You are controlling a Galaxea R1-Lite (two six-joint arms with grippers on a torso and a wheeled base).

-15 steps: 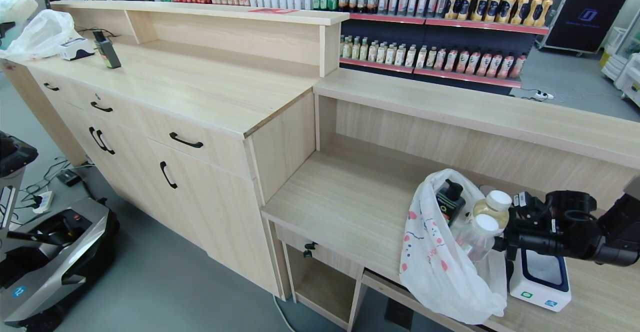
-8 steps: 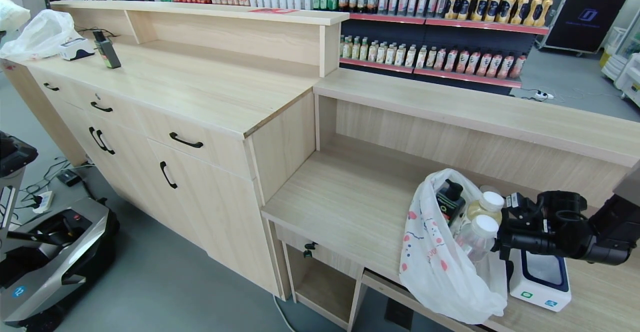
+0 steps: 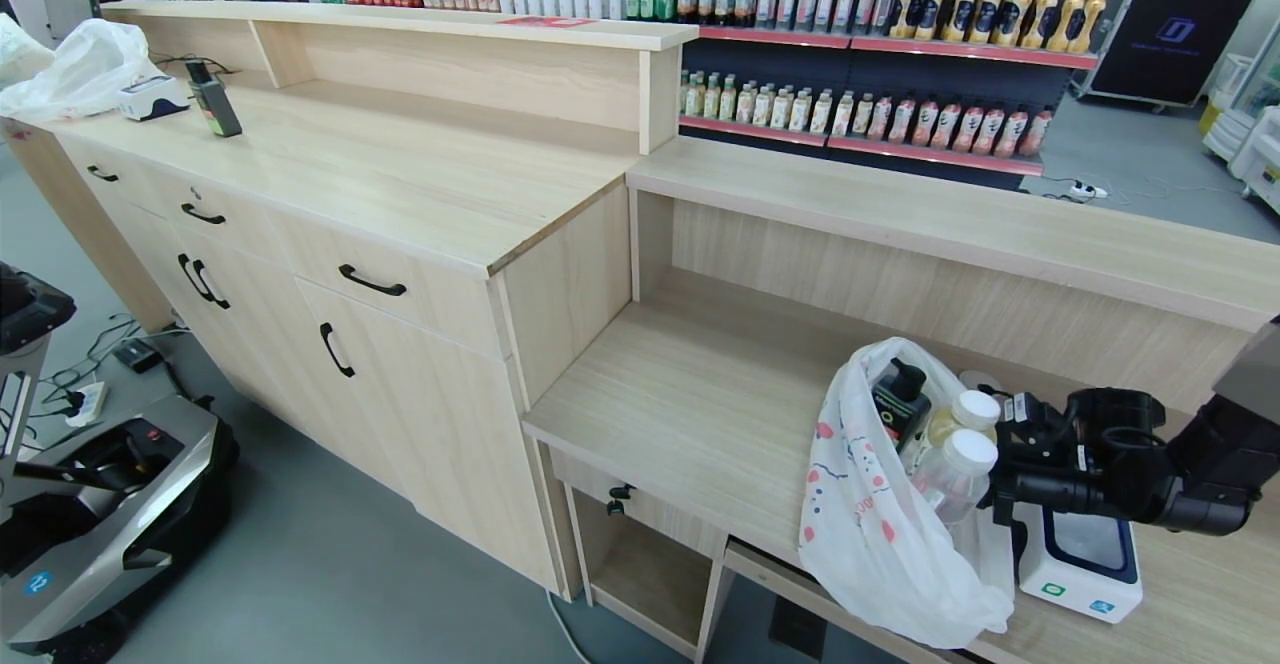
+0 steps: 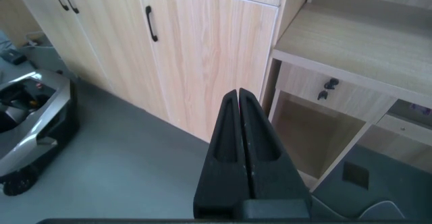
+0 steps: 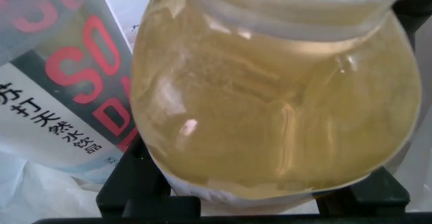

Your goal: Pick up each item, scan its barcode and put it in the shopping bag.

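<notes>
Right claw (image 3: 1005, 436) of mine is pinching a bottle of yellow juice (image 3: 948, 425) and is holding it inside the open mouth of the shopping bag (image 3: 870, 544). This bottle is standing just beside a clear bottle (image 3: 948, 479) with a white cap, and near a dark pump bottle (image 3: 898, 399). The bag is sitting on the lower worktop (image 3: 690, 394), and a white scanner (image 3: 1080, 564) is sitting just beside it. My left claw (image 4: 239, 97) is pressed together, hanging over the grey floor (image 4: 121, 150) before the cabinet doors (image 4: 202, 42).
</notes>
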